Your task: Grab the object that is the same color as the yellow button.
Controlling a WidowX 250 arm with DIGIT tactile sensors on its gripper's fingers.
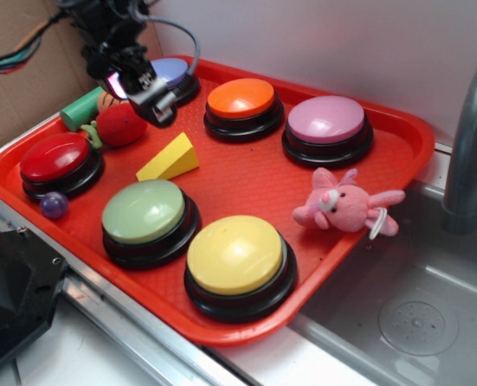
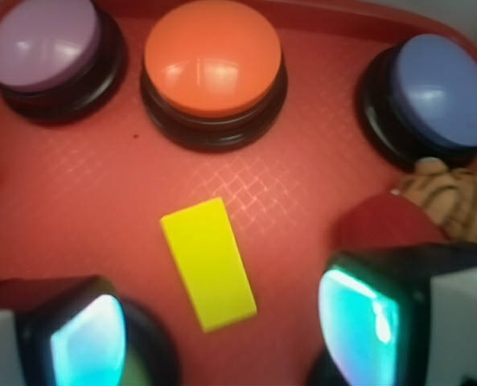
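Note:
The object, a small yellow wedge block (image 1: 168,159) (image 2: 208,261), lies on the red tray (image 1: 246,181) between the red and orange buttons. The yellow button (image 1: 236,256), a big pale-yellow dome on a black base, sits at the tray's front edge. My gripper (image 1: 145,90) (image 2: 222,342) hangs above the tray, up and to the left of the wedge, near the blue button (image 1: 172,72). It is open. In the wrist view the wedge lies between the two glowing fingers (image 2: 359,322), its near end just ahead of them, nothing held.
Other dome buttons fill the tray: red (image 1: 57,158), light green (image 1: 145,212), orange (image 1: 240,100), purple (image 1: 326,121). A red ball (image 1: 122,125), green cylinder (image 1: 80,109) and small purple ball (image 1: 54,205) lie at left. A pink plush rabbit (image 1: 341,205) lies at right; a sink (image 1: 407,305) is beyond.

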